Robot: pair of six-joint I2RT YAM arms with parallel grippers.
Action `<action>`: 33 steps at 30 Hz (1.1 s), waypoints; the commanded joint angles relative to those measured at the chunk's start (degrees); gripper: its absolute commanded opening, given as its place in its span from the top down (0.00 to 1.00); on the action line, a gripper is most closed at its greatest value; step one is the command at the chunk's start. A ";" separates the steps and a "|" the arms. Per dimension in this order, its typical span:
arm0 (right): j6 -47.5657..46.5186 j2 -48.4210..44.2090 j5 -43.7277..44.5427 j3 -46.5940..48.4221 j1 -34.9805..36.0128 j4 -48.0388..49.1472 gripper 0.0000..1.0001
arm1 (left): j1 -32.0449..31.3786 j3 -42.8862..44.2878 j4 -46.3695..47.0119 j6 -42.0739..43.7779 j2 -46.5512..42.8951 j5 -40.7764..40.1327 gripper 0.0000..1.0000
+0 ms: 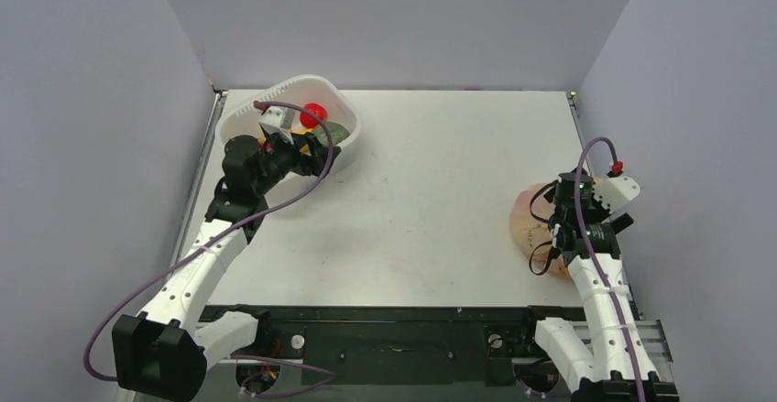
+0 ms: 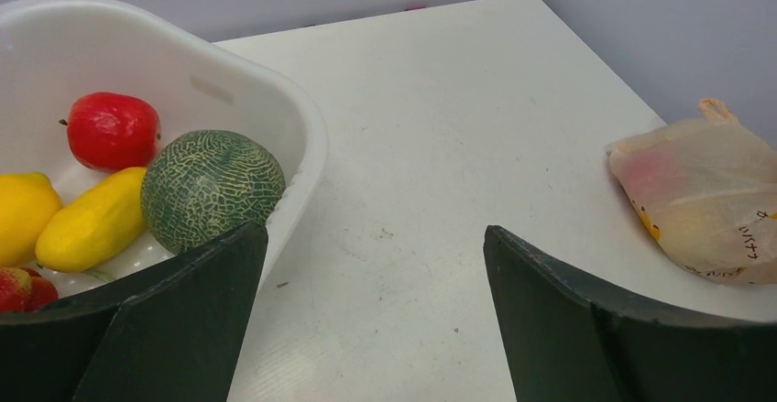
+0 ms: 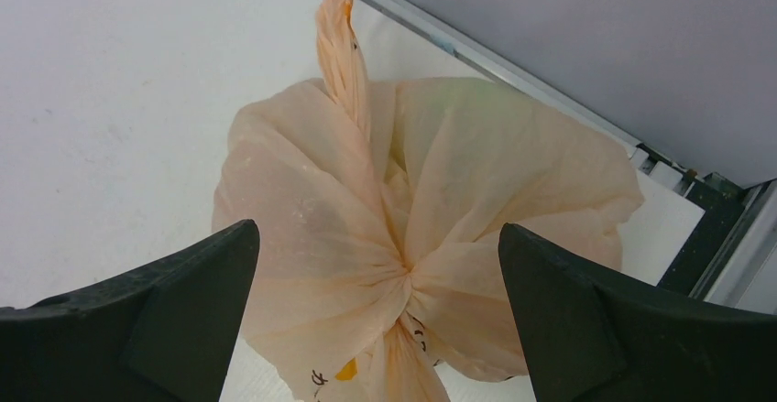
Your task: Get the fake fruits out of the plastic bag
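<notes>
At the right edge of the white table, close to the side wall, lies the plastic bag. It is a thin, crinkled film of pale peach colour, half transparent, with small orange marks and some dark printed signs. Its mouth is gathered into one tight bunch of folds, and one loop handle, twisted like a rope, stands up from it. The bag is round and full. Dim patches of red, yellow and green show through the film, but I cannot tell the shapes inside. The right gripper hangs just above the bunch with its dark jaws spread wide, one on each side, and grasps nothing.

At the far left corner stands a white plastic basket with smooth rounded walls. Inside it lie fake fruits, glossy and smooth: a red one by the far wall, two yellow ones side by side, and part of another red one at the picture edge. A round, dull green melon with a rough pale net on its skin touches the long yellow fruit. The left gripper is over the near rim of the basket, its jaws wide apart and empty.
</notes>
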 commanded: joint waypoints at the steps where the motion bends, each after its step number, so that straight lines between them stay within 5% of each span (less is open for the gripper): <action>1: 4.25 3.79 -2.25 -0.93 -0.33 -1.48 0.00 | -1.26 2.82 2.86 0.72 0.09 2.23 0.13; 11: 3.65 7.93 -7.24 -3.33 -0.26 -1.04 0.12 | -2.68 3.21 2.86 0.64 0.99 2.85 0.15; 18: 1.79 7.67 -13.30 -7.76 1.81 1.32 0.49 | -3.28 3.09 3.41 0.00 1.42 3.64 0.17; 27: 1.35 7.26 -9.78 -7.77 21.91 2.48 0.86 | -5.36 3.73 4.05 -1.59 4.39 5.98 0.20; 33: 2.09 8.58 -10.54 -6.62 39.18 5.28 0.90 | -7.95 3.76 4.11 -1.33 5.61 6.91 0.20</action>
